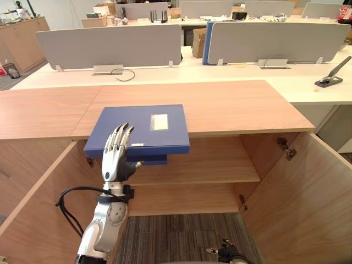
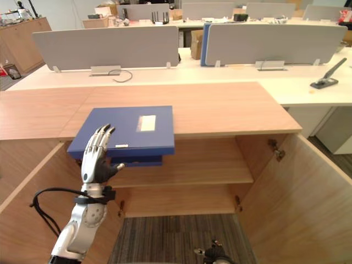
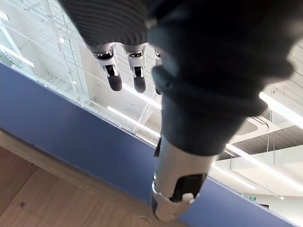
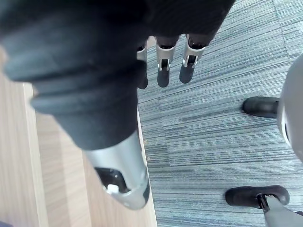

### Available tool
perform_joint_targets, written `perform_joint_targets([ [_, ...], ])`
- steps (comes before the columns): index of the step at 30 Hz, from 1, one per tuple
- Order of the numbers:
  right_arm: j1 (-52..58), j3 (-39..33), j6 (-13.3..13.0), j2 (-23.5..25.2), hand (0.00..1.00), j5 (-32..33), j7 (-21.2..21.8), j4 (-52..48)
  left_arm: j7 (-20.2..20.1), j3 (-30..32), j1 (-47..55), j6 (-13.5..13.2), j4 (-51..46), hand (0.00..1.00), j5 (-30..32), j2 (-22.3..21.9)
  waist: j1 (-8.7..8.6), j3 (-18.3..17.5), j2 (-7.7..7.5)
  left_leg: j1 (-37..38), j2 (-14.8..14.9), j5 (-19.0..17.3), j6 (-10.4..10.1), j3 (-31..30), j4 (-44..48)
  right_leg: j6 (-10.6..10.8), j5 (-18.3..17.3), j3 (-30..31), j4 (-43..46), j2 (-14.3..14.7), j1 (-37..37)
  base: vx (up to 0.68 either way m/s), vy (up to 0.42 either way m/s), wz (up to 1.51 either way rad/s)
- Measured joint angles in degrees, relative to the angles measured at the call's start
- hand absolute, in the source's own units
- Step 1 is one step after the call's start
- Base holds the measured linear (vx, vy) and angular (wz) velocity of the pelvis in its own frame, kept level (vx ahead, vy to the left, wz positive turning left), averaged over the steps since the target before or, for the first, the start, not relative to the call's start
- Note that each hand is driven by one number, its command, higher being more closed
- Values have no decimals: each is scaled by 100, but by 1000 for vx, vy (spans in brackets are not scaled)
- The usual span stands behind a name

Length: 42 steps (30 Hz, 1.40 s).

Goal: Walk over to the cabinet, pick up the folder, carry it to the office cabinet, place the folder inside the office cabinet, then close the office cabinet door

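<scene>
The left hand is raised in front of the blue folder, palm toward it, fingers straight and spread, holding nothing. I cannot tell whether the fingertips touch the folder. The folder lies flat on the cabinet top, its front edge overhanging the open compartment. It seems the walk is done (the robot stands close), but the folder is not yet grasped. It must then be placed on the shelf and the open door closed. The right hand hangs low over the carpet, fingers relaxed and empty.
</scene>
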Motion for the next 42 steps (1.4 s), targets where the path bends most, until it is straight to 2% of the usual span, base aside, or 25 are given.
perform_joint_targets([
  [9,-8,-4,-3,-5,0,-16,-1,-23,77,-20,-354,122,334,0,444,411,-51,18,17,19,9,-17,-24,78,22,-8,7,72,-50,11,19,9,8,-5],
  [14,-12,5,-7,-62,0,-257,0,-57,78,-48,-520,117,366,0,668,673,-85,66,85,34,11,-18,-25,111,21,-11,26,108,-54,10,17,-18,16,-3],
  [20,17,15,-7,-150,0,-442,2,-56,82,-50,-631,135,459,0,789,960,-135,71,89,33,11,-24,-30,125,20,-2,70,129,-74,7,8,-34,29,-2],
  [29,107,-18,-6,-216,0,-430,0,-56,81,41,-668,223,862,0,753,966,-137,81,81,26,11,-25,-32,128,21,-1,79,144,-91,9,-3,-7,6,0],
  [40,125,-152,-1,-211,0,-428,1,-56,73,760,-522,522,989,0,345,623,-164,93,74,33,12,-31,-37,161,22,-7,84,174,-107,10,-2,0,0,0],
  [41,131,-212,1,-208,0,-427,0,-56,73,763,-515,550,1000,100,335,605,-163,94,75,35,13,-34,-37,165,22,-7,87,177,-107,10,-2,0,0,-3],
  [42,137,-224,2,-214,0,-427,0,-56,76,766,-515,568,1050,100,335,603,-164,95,76,42,16,-36,-38,179,21,-6,94,192,-108,11,-3,0,0,-5],
])
